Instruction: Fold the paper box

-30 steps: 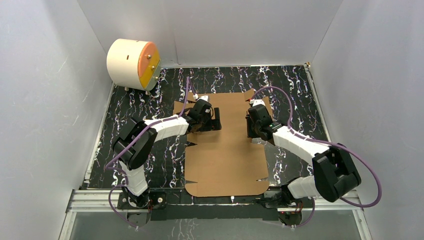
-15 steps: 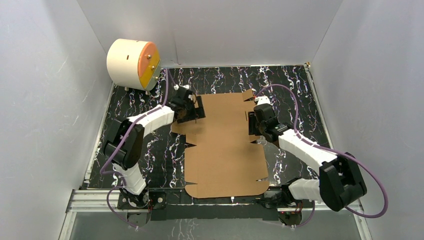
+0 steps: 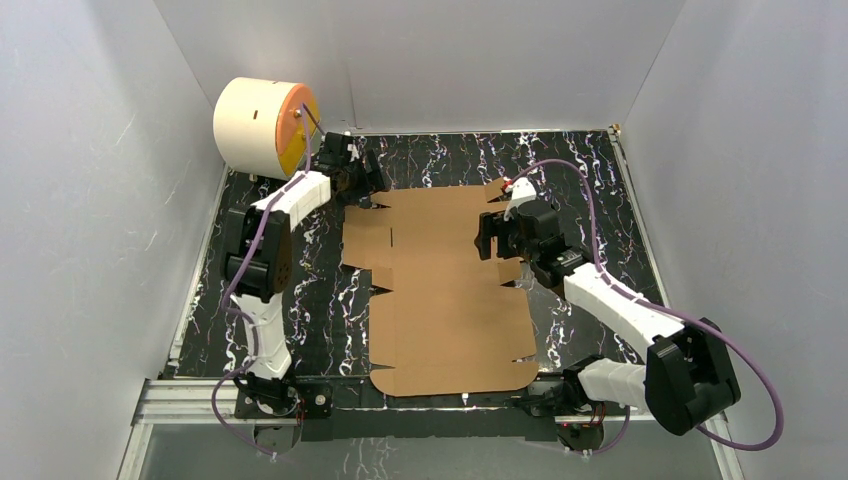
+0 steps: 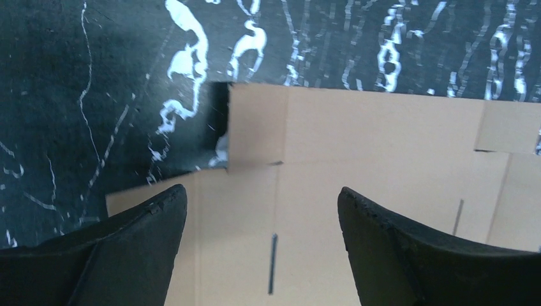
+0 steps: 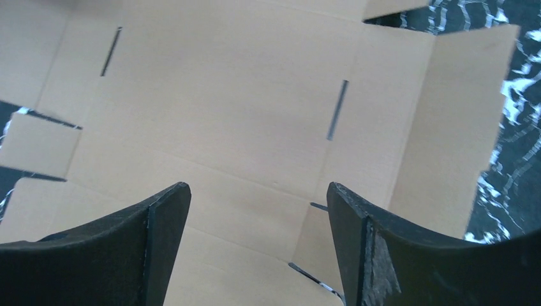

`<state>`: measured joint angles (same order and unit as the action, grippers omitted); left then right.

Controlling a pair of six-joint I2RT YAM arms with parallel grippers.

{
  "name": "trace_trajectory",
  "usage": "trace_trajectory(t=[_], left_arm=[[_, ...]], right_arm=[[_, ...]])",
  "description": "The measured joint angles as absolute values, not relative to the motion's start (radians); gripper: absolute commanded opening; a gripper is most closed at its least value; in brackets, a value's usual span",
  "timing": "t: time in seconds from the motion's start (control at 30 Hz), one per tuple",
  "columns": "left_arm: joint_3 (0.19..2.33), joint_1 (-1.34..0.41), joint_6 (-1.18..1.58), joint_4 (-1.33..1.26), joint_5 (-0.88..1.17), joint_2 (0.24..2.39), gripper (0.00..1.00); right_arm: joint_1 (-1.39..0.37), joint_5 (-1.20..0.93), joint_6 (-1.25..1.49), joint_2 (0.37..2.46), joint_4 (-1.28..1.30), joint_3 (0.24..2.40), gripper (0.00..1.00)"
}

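The paper box (image 3: 440, 300) is a flat brown die-cut cardboard sheet with flaps and slits, lying on the black marbled table. My left gripper (image 3: 368, 178) hovers at the sheet's far left corner, open, with nothing between its fingers. In the left wrist view the left gripper (image 4: 261, 197) is above the corner flap of the paper box (image 4: 370, 153). My right gripper (image 3: 488, 237) hangs over the sheet's right part, open and empty. The right wrist view has the right gripper (image 5: 258, 191) over the paper box (image 5: 223, 95), and the side flap (image 5: 446, 127) lies to its right.
A cream cylinder with an orange face (image 3: 265, 125) stands at the back left corner, close behind my left gripper. White walls enclose the table (image 3: 590, 170) on three sides. A metal rail (image 3: 180, 395) runs along the near edge.
My left arm has swung from the sheet's left middle out to its far left corner, near the cylinder. My right gripper has opened wide and shifted slightly toward the far side.
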<state>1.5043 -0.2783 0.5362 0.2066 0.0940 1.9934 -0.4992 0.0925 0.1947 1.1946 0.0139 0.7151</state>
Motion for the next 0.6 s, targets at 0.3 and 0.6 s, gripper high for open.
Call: trace_trajectory(t=[0.3,0.6], left_arm=[[1.621,-0.214,0.509,0.252,0.175,2.171,0.6],[1.683,-0.212,0.498,0.241,0.252,2.207,0.41]], right_arm=[[-0.499,-0.059,0.173,1.251,-0.095,0.702,0.98],[-0.499,-0.115,0.157,1.322,-0.139,0.702,0.98]])
